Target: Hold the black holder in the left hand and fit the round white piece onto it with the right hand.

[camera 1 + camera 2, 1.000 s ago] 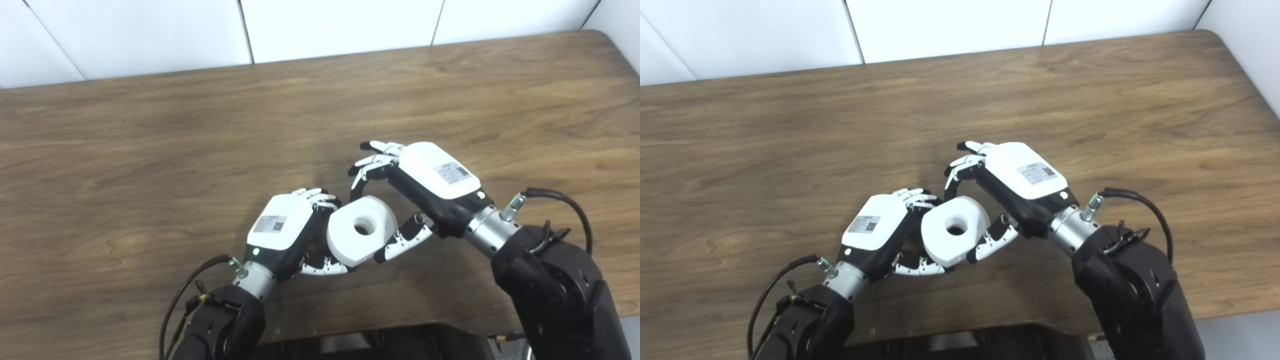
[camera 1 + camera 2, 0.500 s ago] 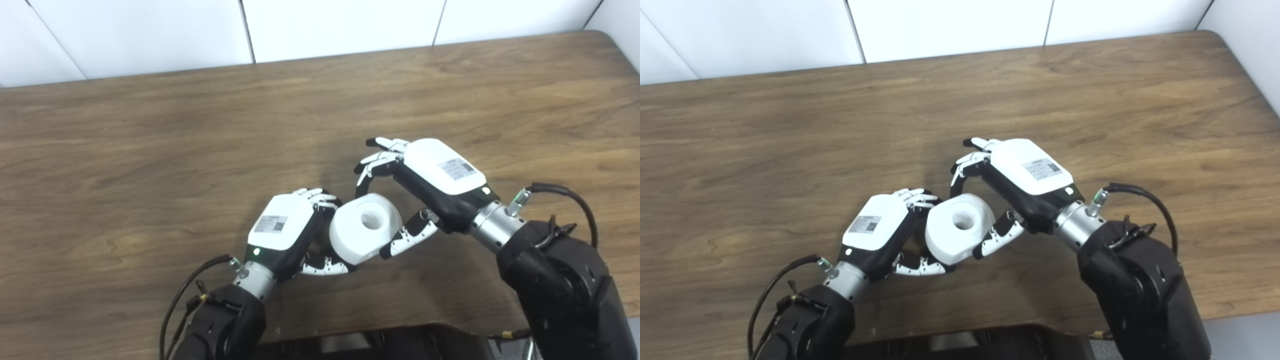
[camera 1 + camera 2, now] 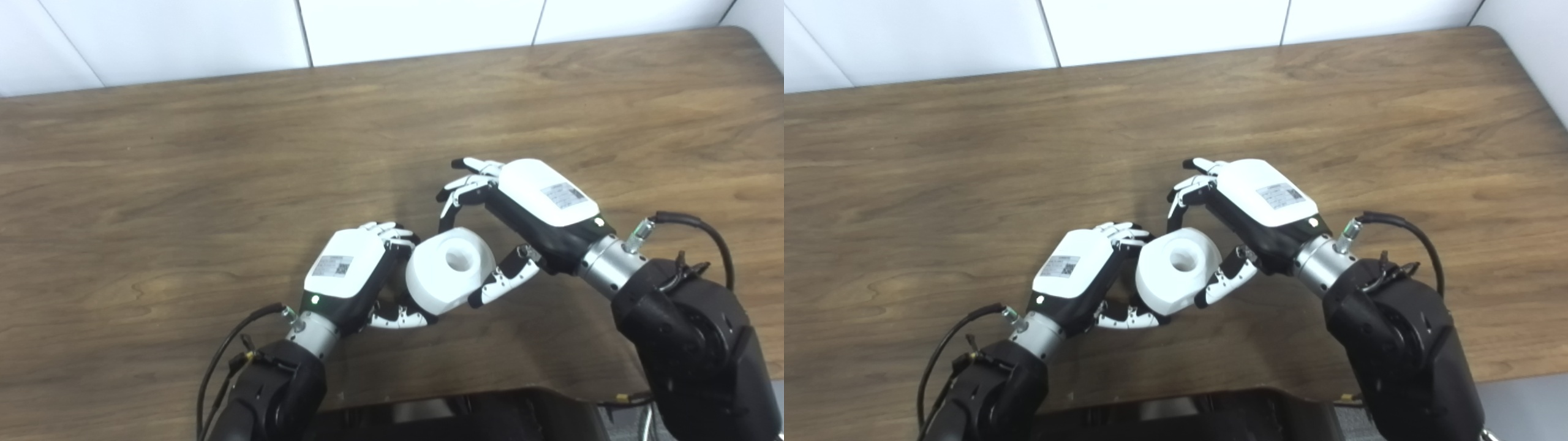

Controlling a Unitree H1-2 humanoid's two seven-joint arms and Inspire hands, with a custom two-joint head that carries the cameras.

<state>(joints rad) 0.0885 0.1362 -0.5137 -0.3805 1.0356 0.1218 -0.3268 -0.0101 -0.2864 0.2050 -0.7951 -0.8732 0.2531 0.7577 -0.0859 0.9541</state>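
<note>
Both hands meet near the table's (image 3: 184, 153) near edge. My left hand (image 3: 352, 275) is curled around the black holder — mostly hidden. My right hand (image 3: 533, 205) is half open, thumb touching the round white piece (image 3: 450, 269), fingers arched just above it. Bare wood all around — nothing in the way.

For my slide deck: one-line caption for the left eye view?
Left hand and right hand flank a round white piece above a wooden table.
</note>
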